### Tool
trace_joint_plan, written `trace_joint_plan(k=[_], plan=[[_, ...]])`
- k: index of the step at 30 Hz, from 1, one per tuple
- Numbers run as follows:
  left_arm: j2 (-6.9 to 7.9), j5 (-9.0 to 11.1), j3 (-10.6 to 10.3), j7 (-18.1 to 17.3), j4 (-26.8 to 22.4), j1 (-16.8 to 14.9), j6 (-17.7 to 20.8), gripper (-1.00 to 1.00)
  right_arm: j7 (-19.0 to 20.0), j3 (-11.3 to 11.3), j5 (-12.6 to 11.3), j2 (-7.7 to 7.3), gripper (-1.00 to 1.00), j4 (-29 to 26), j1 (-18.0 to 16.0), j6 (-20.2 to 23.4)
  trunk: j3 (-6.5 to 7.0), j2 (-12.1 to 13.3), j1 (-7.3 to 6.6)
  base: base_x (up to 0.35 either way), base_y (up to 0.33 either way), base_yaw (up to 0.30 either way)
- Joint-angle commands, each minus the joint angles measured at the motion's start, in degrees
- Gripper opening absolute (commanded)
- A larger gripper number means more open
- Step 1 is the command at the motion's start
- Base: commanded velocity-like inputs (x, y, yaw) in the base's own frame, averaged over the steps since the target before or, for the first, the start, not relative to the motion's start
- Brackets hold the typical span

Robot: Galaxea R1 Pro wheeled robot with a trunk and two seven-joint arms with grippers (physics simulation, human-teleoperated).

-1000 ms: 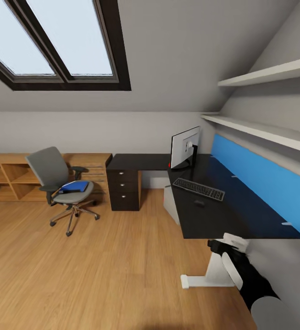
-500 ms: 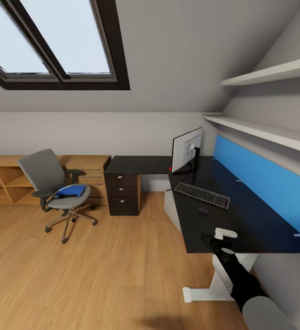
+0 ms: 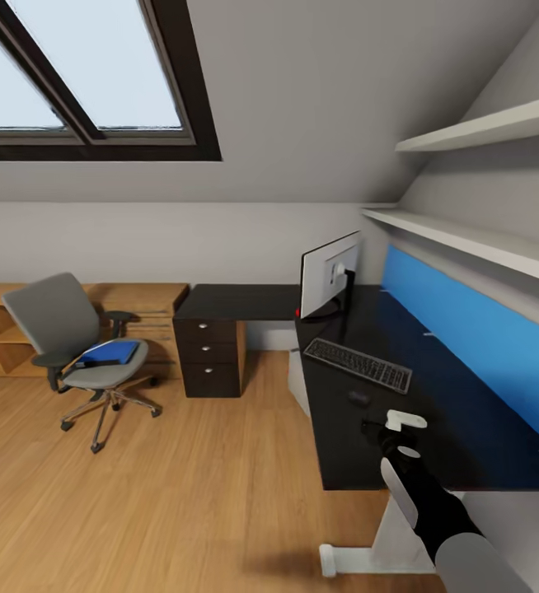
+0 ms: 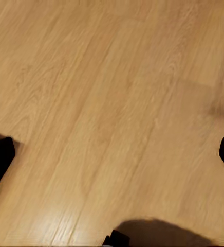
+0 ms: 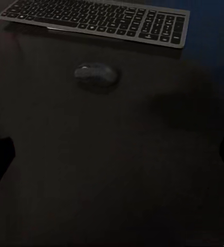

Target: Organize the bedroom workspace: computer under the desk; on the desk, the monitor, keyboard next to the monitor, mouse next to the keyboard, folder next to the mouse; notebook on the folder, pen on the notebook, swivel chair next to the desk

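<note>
One slim grey keyboard (image 5: 99, 20), one small round dark mouse (image 5: 95, 73) on glossy black desk (image 3: 434, 412). Both grippers spread wide, empty.

daylight pours in from the skylight (image 3: 80, 74), pale and washed out, leaving the walls evenly lit. the wood floor (image 3: 179, 494) looks warm, with a soft dark shadow low down by the desk leg. the desk (image 3: 434, 420) top is glossy black and swallows detail; the right wrist view over it is dim and murky, the mouse (image 5: 95, 74) slightly blurred. straight lines bow toward the head view's edges. the left wrist view is bright, with a faint sheen on the boards.
</note>
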Motion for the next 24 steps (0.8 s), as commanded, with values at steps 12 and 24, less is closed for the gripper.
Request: trace_joint_plan(k=[12,24], plan=[[0.11,0.42,0.18,0.09,0.07,-0.03,-0.29,1.0,-0.35,0.45,-0.44,-0.31,1.0,0.94,-0.02,0.47,-0.09,-0.07,0.04,0.225,-0.226,0.0],[-0.03,0.65,0.2,0.01,-14.44,-0.01,6.86,1.0,-0.23,0.55,-0.38,-0.13,1.0,10.21,-7.88,3.36,-0.09,-0.07,0.04,0.013,-0.014,0.0]])
